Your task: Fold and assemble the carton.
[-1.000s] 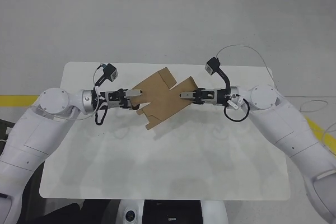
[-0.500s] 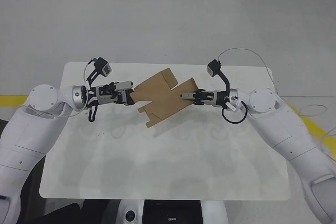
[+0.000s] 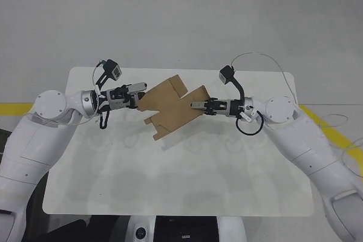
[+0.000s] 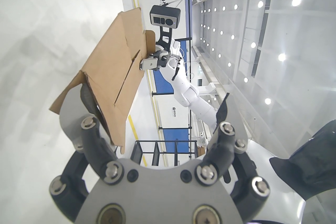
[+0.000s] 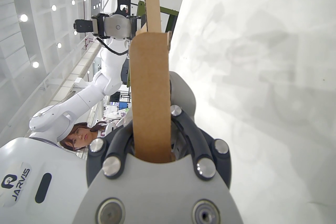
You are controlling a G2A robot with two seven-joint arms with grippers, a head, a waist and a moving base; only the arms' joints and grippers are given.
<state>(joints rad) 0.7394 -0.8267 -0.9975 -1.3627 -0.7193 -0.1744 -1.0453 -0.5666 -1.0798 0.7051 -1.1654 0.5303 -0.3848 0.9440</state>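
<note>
A flat brown carton (image 3: 172,106) hangs tilted above the white table (image 3: 169,181), between my two arms. My right gripper (image 3: 196,104) is shut on the carton's right flap (image 5: 149,83), which runs between its fingers (image 5: 183,93). My left gripper (image 3: 139,100) stands open at the carton's left corner. In the left wrist view that corner (image 4: 86,93) lies against one finger (image 4: 76,104), while the other finger (image 4: 225,109) is far off it. The right gripper (image 4: 149,63) pinches the carton's far edge there.
The table's front half (image 3: 181,187) lies bare beneath the carton. A yellow floor line (image 3: 12,109) runs past the table on both sides.
My left gripper has left the carton's lower left edge and shifted back and up to its left corner. The right arm has carried the carton slightly to the left.
</note>
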